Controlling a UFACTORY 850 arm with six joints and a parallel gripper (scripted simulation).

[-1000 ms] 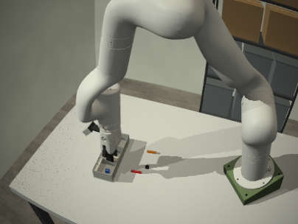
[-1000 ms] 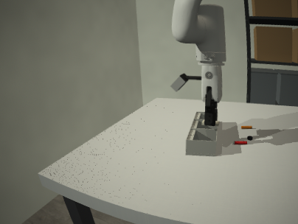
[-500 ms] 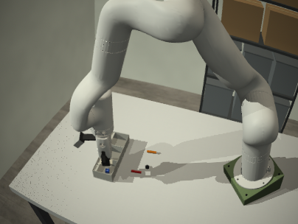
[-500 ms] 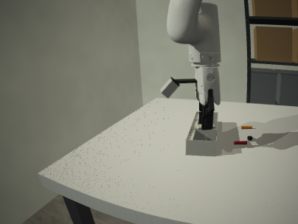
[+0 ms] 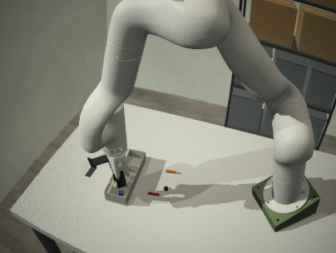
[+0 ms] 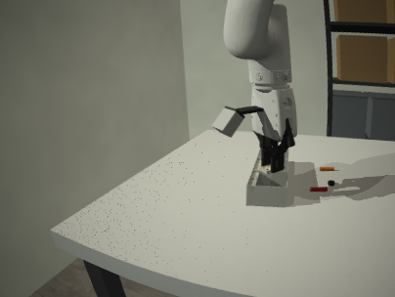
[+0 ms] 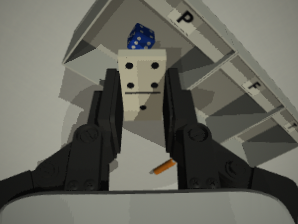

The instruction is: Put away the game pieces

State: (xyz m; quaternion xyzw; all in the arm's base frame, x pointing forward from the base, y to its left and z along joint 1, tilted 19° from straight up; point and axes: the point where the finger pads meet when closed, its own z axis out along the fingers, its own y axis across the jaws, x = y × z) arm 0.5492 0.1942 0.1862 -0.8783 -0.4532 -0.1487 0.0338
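Observation:
My gripper [image 7: 142,87] is shut on a cream domino [image 7: 141,82] with black pips and holds it low over the grey divided bin [image 5: 126,176]. In the wrist view the domino hangs over the end compartment marked P [image 7: 186,16], where a blue die [image 7: 140,36] lies. In the top view the gripper [image 5: 119,180] stands inside the bin's outline, near the blue die [image 5: 121,192]. The exterior view shows the fingers [image 6: 274,161] just above the bin [image 6: 269,182]. A small black piece [image 5: 165,188] lies on the table right of the bin.
A red stick [image 5: 153,193] and an orange stick [image 5: 171,171] lie on the table right of the bin. The arm's green base [image 5: 285,202] stands at the right. Shelving with boxes stands behind the table.

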